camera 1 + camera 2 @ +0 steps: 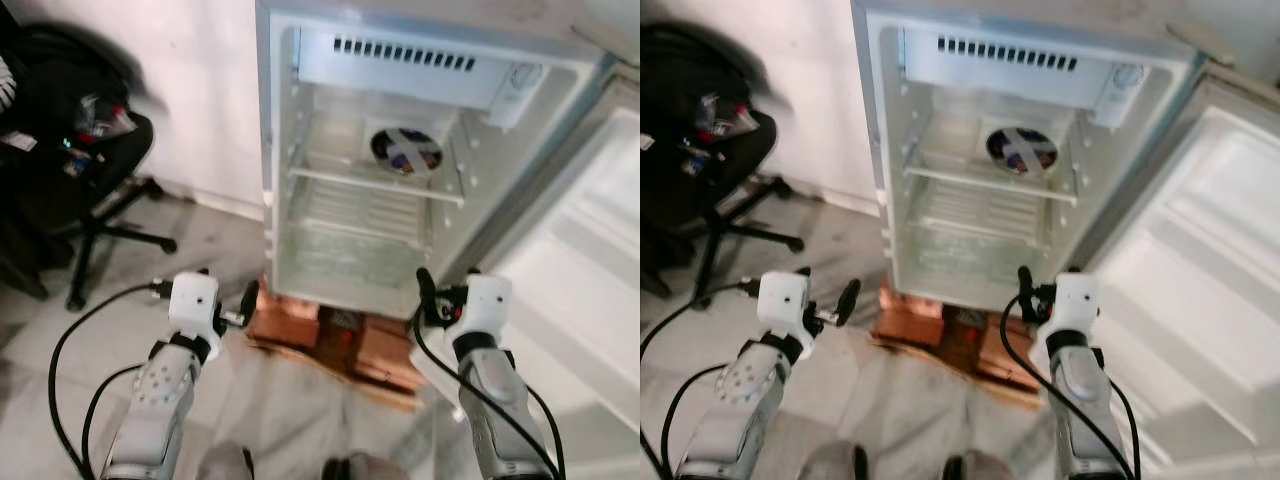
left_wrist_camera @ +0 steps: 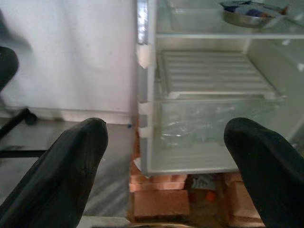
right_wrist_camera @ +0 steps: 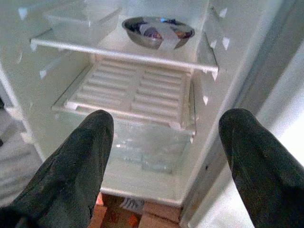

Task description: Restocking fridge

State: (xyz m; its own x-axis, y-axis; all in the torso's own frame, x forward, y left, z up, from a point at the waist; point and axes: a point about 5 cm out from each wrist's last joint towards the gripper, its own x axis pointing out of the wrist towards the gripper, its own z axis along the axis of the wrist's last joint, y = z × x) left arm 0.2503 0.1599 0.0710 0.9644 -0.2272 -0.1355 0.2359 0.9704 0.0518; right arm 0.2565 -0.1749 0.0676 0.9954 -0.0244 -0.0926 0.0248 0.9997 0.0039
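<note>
The small white fridge (image 1: 285, 150) stands open just ahead, raised on red bricks (image 1: 285, 322). Its upper clear shelf (image 3: 118, 53) carries a taped steel bowl (image 3: 156, 29) and a clear plastic box (image 3: 78, 21). Below sits a clear crisper drawer (image 2: 209, 121) under a slatted white cover (image 3: 135, 90). My left gripper (image 1: 228, 290) is held low in front of the fridge's left edge, open and empty. My right gripper (image 1: 448, 285) hovers before the fridge's lower right corner, also open with nothing between its fingers.
The fridge door (image 1: 590, 270) is swung wide to the right, beside my right arm. A black office chair (image 1: 80, 160) loaded with items stands at the left by the white wall. Grey marble floor (image 1: 230, 240) lies between chair and fridge.
</note>
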